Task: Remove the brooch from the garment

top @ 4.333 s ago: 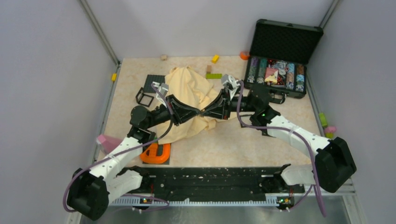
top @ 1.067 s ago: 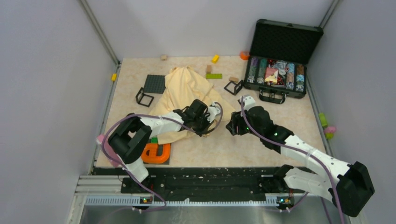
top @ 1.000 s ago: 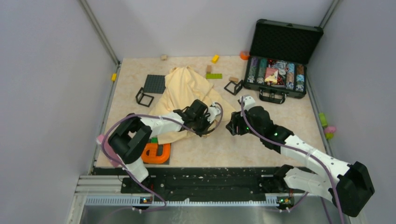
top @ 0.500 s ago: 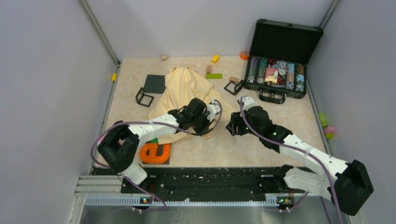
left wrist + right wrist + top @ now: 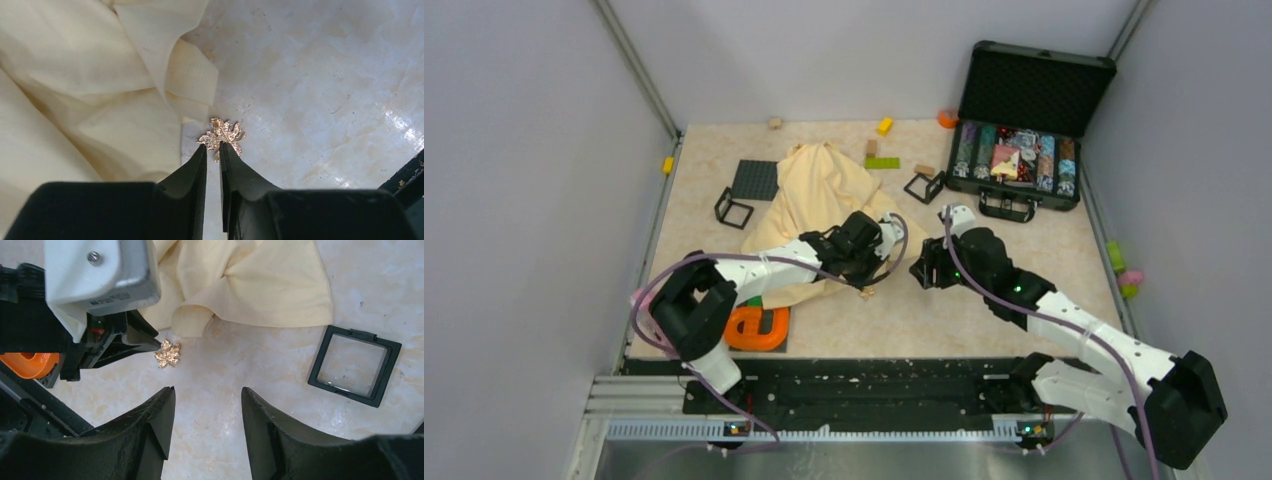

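The gold, leaf-like brooch point(image 5: 222, 135) lies right at the tips of my left gripper point(image 5: 213, 146), on the marble table just off the hem of the cream garment point(image 5: 75, 75). The jaws are pinched to a narrow slit with the brooch's lower part between them. In the right wrist view the brooch point(image 5: 167, 354) sits clear of the garment point(image 5: 250, 280), by the left gripper's tip point(image 5: 152, 346). My right gripper point(image 5: 207, 390) is open and empty, hovering above bare table to the right of the brooch. In the top view both grippers, left point(image 5: 864, 283) and right point(image 5: 921, 275), are at the garment's point(image 5: 819, 195) near right corner.
A small black square frame point(image 5: 354, 365) lies right of the garment, another point(image 5: 733, 208) to its left beside a dark baseplate point(image 5: 755, 180). An open black case point(image 5: 1024, 150) stands at the back right. An orange piece point(image 5: 759, 328) lies near the front left. Small bricks lie along the back.
Both grippers left the middle of the garment. The left gripper now points at the table off the garment's near right corner with the brooch at its tips; the right one backed off to the right.
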Controlling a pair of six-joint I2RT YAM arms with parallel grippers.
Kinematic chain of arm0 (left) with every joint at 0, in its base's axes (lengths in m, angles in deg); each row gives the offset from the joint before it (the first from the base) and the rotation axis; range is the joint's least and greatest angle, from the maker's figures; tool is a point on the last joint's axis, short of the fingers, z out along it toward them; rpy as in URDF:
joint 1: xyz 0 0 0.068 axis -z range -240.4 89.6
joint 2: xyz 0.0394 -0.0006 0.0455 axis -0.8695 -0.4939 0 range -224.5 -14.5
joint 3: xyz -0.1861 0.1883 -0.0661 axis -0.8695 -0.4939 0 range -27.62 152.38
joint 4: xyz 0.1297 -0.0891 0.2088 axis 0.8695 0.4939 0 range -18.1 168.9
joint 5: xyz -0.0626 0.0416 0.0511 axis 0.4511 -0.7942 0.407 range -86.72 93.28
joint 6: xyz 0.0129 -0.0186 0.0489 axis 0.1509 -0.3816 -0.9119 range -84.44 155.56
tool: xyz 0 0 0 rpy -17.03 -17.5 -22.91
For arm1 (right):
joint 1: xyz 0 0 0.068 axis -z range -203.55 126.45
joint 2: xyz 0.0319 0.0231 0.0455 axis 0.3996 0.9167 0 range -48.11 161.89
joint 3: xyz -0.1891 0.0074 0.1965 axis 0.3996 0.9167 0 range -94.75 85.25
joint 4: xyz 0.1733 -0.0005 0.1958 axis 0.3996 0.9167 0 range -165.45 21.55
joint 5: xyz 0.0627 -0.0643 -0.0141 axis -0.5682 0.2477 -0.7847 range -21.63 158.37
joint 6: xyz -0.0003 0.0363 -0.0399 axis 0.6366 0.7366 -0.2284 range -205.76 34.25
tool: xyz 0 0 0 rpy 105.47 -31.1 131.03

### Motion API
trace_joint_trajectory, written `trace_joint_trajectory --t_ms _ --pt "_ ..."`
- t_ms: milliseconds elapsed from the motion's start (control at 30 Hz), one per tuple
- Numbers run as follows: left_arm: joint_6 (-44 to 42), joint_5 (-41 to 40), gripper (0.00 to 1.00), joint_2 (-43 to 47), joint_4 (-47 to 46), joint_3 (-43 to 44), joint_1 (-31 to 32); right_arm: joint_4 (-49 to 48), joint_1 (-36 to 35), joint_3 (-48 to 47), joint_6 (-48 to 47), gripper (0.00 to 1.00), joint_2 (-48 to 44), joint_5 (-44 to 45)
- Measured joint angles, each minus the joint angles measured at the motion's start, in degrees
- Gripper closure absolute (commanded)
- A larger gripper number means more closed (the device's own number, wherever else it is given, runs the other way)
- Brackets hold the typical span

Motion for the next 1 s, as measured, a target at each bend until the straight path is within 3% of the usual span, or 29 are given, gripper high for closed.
trace_joint_trajectory --t_ms 600,733,900,1000 --pt "0.46 -2.38 0.76 -6.56 2.64 2.69 1.84 0.83 0.72 0.26 0.00 0.47 -1.51 0.07" --pt "0.48 -2.47 0.81 -7.87 2.82 3.10 1.84 0.85 0.74 0.31 0.00 0.47 -1.51 0.07" --pt "0.81 -2.64 1.00 -8.31 3.19 3.48 1.84 1.11 0.83 0.74 0.00 0.47 -2.12 0.07" --pt "1.01 -2.62 1.00 -8.85 3.78 4.20 1.84 1.14 0.85 0.74 0.00 0.47 -2.36 0.02"
